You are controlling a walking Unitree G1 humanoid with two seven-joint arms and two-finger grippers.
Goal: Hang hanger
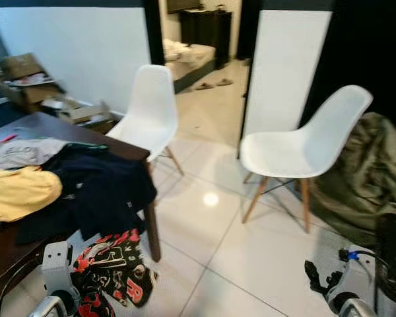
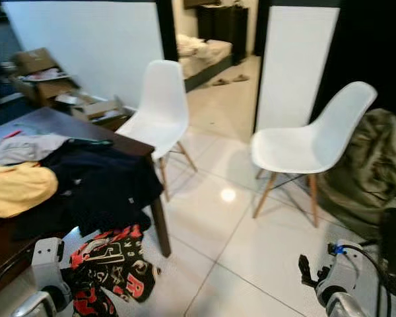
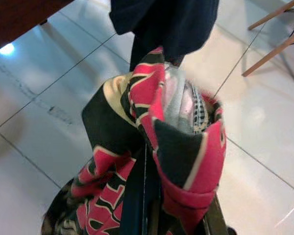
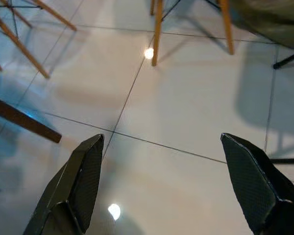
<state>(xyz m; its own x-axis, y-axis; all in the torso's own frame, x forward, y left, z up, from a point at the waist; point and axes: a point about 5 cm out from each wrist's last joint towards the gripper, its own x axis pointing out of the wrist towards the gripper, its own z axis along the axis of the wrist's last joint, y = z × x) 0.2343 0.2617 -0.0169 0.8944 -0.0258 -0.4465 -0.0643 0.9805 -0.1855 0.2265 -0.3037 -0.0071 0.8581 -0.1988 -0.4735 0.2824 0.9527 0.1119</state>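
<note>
A red, black and cream patterned garment (image 1: 115, 264) hangs bunched from my left gripper (image 1: 79, 287), low beside the corner of the dark table (image 1: 129, 150). In the left wrist view the same garment (image 3: 181, 147) is draped over the fingers and hides them and whatever lies inside the cloth. Only a dark strip runs down its middle. My right gripper (image 4: 160, 142) is open above bare white floor tiles, with nothing between its fingers (image 4: 83, 171). It sits low at the right (image 1: 317, 277).
On the table lie a yellow garment (image 1: 16, 191), a navy one (image 1: 102, 188) and a grey one (image 1: 23, 153). Two white chairs (image 1: 148, 109) (image 1: 303, 145) stand ahead. An olive heap (image 1: 373, 175) is at the right, cardboard boxes (image 1: 26, 82) at the back left.
</note>
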